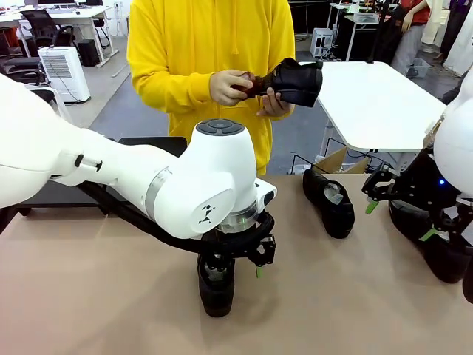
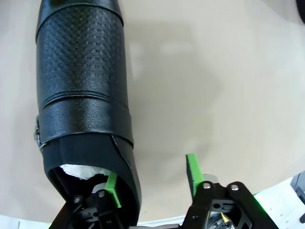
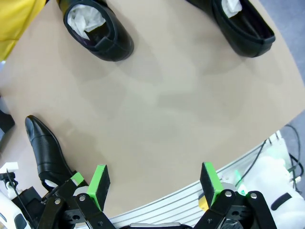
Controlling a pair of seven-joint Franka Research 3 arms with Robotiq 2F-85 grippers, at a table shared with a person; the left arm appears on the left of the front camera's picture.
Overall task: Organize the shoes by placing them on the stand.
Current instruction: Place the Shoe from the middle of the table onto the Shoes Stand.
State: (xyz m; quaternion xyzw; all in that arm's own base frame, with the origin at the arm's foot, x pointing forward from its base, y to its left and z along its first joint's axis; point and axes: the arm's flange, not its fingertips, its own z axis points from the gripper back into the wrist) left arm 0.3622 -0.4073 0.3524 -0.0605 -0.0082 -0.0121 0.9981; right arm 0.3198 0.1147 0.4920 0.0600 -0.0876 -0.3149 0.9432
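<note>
Closely, left pincer (image 2: 151, 171) straddles rim of shoe (image 2: 81, 95); open table (image 2: 219, 86) alongside.

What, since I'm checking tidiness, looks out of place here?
Nothing damaged or spilled, but the shoes are scattered: near shoe, middle shoe and right-side shoe lie at different angles on the table, and a fourth shoe is off it, in the person's hands.

Textured shoe (image 2: 83, 86): black, fine dotted embossed grain; paper stuffing (image 2: 78, 171): white; smooth shoe (image 3: 97, 28): glossy black; table (image 3: 167, 119): plain beige; person's hoodie (image 1: 211, 44): yellow; left arm (image 1: 111, 170): white; right gripper (image 3: 155, 174): black, pads (image 3: 100, 183) green.
</note>
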